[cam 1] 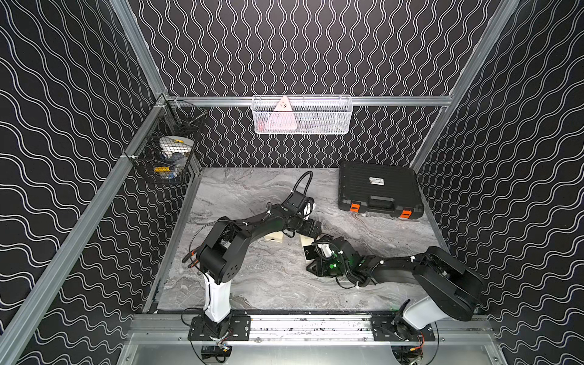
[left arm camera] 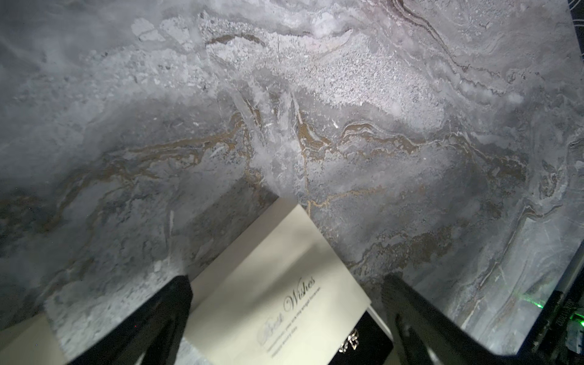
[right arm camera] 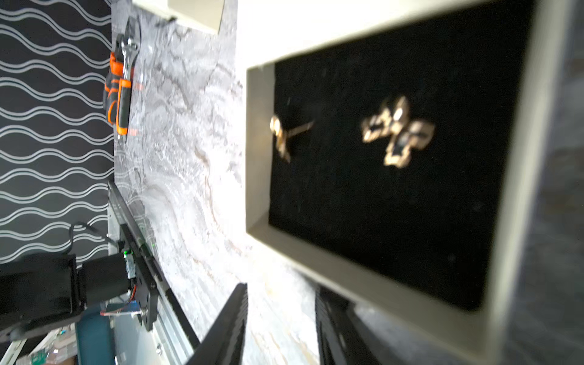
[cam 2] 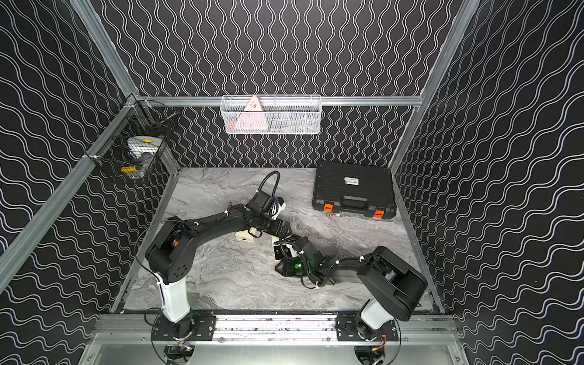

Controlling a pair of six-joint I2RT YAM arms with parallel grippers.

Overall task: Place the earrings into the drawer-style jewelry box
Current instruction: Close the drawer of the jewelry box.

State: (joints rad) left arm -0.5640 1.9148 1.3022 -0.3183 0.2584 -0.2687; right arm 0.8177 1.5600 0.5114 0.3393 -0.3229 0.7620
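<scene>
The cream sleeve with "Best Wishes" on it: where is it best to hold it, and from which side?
Probably the two side walls beside the drawer opening, taken from above: the sleeve lies flat on the table, sides exposed, and the left claw stands open over it. Keep the drawer end free.

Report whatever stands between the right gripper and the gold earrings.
Only the gripper-side wall of the cream, black-lined drawer: both small gold earrings lie uncovered on the lining past it. One finger of the right gripper is partly hidden behind that wall.
</scene>
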